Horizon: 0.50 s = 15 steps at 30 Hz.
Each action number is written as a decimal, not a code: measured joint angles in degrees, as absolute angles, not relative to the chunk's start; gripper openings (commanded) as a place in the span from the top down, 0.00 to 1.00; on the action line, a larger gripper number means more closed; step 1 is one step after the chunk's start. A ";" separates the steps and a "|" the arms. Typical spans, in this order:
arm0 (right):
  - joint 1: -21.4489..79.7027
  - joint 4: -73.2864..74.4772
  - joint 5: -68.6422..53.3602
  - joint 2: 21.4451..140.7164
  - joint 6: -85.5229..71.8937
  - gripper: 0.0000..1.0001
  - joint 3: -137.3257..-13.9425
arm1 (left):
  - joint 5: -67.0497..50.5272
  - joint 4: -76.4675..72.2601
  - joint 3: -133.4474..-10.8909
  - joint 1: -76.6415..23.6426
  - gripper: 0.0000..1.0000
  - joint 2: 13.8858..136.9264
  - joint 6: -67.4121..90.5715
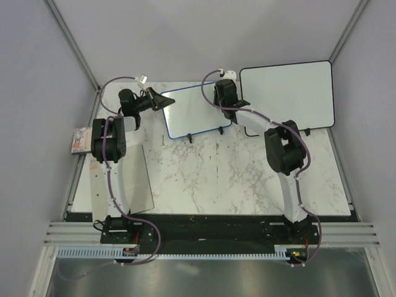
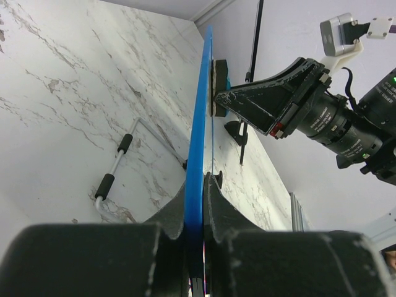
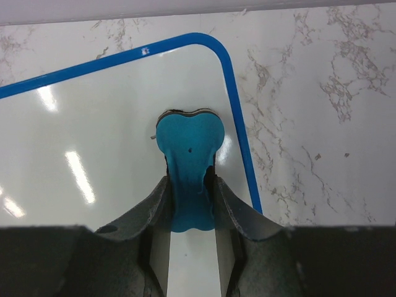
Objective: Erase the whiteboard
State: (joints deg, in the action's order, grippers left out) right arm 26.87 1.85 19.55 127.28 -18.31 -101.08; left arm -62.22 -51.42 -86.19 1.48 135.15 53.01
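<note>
Eraser (image 3: 187, 139), one, clamped in my right gripper (image 3: 189, 180), seemingly touching blue-framed whiteboard (image 3: 93, 136); left gripper (image 2: 202, 182) pinches its edge. Second, black-framed whiteboard (image 1: 288, 93) beside.

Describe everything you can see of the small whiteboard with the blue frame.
The whiteboard is a small rectangle with a thin blue frame, rounded corners and a glossy white face that reflects the lights; no writing shows. It stands tilted on small black feet on the marble table. The left claw is shut on its left edge. A blue eraser, gripped by the right claw, rests against its face near the right edge.
</note>
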 measured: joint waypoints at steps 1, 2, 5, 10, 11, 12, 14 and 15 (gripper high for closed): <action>26.83 1.32 19.64 126.98 -18.31 1.00 -100.33 | -62.24 -51.42 -86.19 1.48 0.98 135.15 53.01; 26.76 0.95 19.81 126.56 -18.31 1.00 -99.39 | -62.24 -51.42 -86.19 1.48 0.98 135.15 52.97; 26.37 0.23 20.38 125.36 -18.33 1.00 -96.64 | -62.24 -51.42 -86.19 1.48 0.98 135.15 52.93; 25.91 -0.45 21.12 123.79 -18.65 1.00 -93.21 | -62.30 -51.44 -86.19 1.48 0.98 135.06 52.75; 25.82 -0.58 21.21 123.46 -18.76 1.00 -92.47 | -62.35 -51.44 -86.19 1.48 0.98 135.04 52.64; 25.71 -0.80 21.26 123.09 -18.94 1.00 -91.57 | -62.50 -51.44 -86.19 1.48 0.98 135.00 52.60; 25.58 -1.17 21.26 122.69 -19.38 1.00 -90.59 | -62.52 -51.42 -86.19 1.48 0.98 134.96 52.56; 25.58 -1.45 21.28 122.58 -19.51 1.00 -90.24 | -62.54 -51.44 -86.19 1.48 0.98 134.93 52.53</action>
